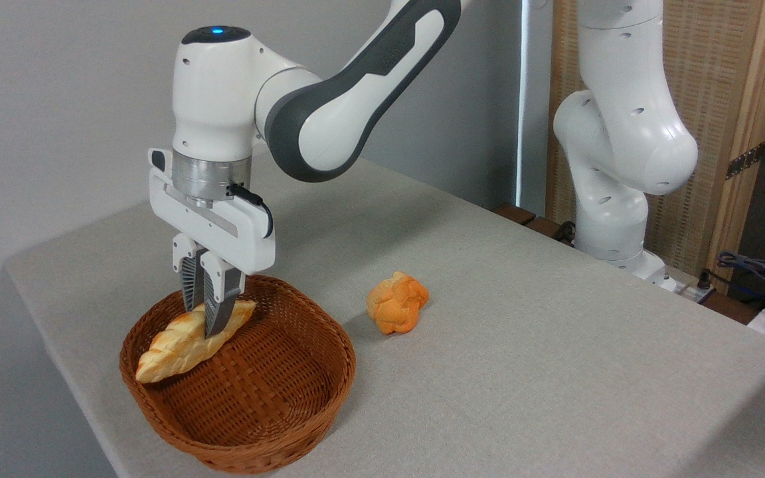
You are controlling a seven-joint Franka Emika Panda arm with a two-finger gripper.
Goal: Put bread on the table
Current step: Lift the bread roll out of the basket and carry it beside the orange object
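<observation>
Arm: reaching in from the upper right over the basket [243,425], forearm sloping down to the left, wrist turned so the hand points straight down above the basket's left-rear part.
Gripper [208,324]: vertical, fingers narrowed and pinching the bread [176,345] near its middle; ribbed finger pads [189,282] visible on either side of the loaf.
Bread: braided loaf, tilted, middle between the fingers, lower pointed end at the basket's left rim; whether resting on the rim or just above it, cannot tell.
Basket: brown wicker, round, near the front left corner of the surface [555,345].
Bun [397,302]: orange, knotted, lying on the cloth to the right of the basket and a little behind it, apart from the rim.
Surface: grey-beige cloth, stretching right and back from the basket.
Arm base: white, upright, well to the right of the basket at the far edge.
</observation>
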